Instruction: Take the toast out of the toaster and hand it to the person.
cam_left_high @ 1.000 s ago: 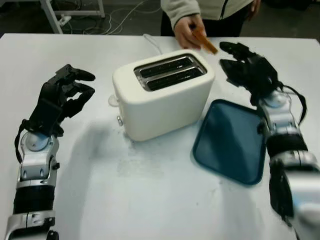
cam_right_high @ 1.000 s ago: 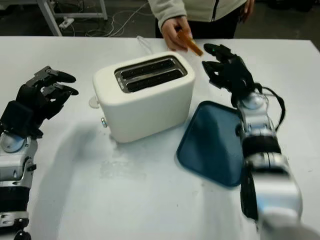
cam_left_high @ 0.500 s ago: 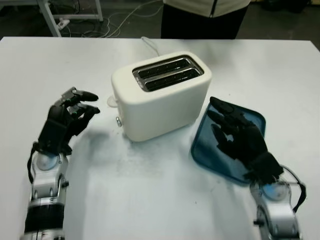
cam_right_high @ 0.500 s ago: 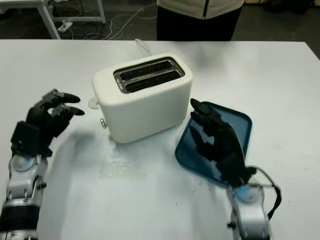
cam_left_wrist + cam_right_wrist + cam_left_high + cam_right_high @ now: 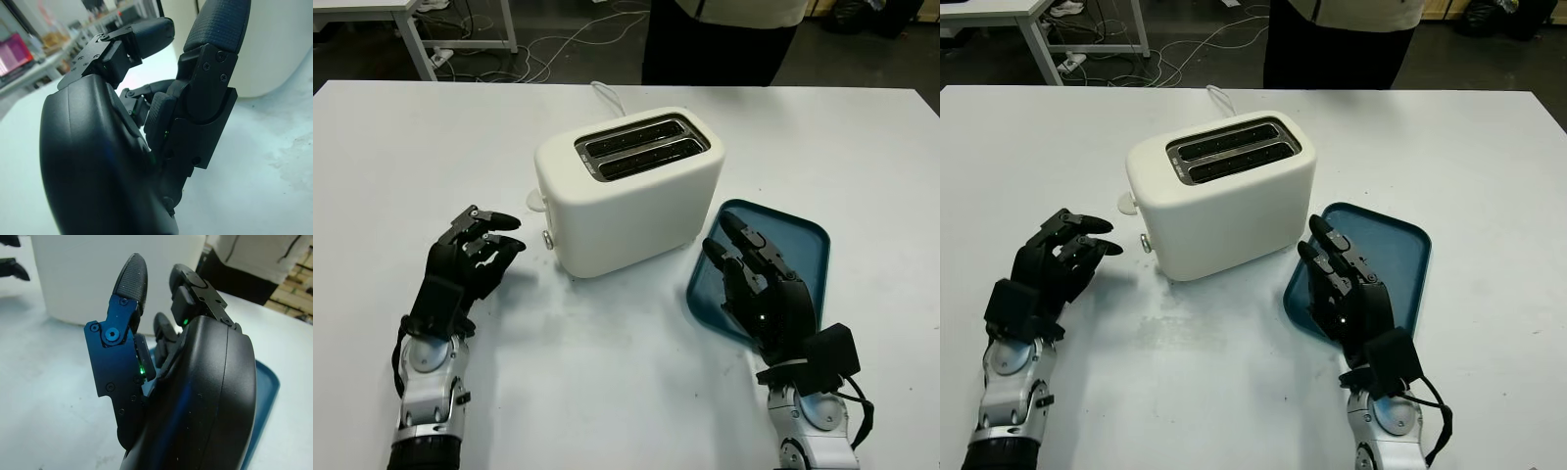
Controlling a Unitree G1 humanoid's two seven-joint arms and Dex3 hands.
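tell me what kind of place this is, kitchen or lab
Probably a lab or workshop, not a kitchen: the toaster sits on a bare white table, cables trail over the floor, and another workbench leg stands behind.

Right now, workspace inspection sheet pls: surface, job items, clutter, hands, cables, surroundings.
Surface: white table, faint smudges in front of the toaster.
Job's things: cream two-slot toaster mid-table, upright; no toast seen standing out of the slots. Person at the far edge, torso in view.
Clutter: blue tray to the right of the toaster, nothing seen on its bare part.
Hands: left hand open, left of the toaster, holding nothing. Right hand open, over the tray's near corner, holding nothing.
Cables: toaster cord runs to the far edge; loose cables on the floor beyond.
Surroundings: white table leg at far left, dark floor.
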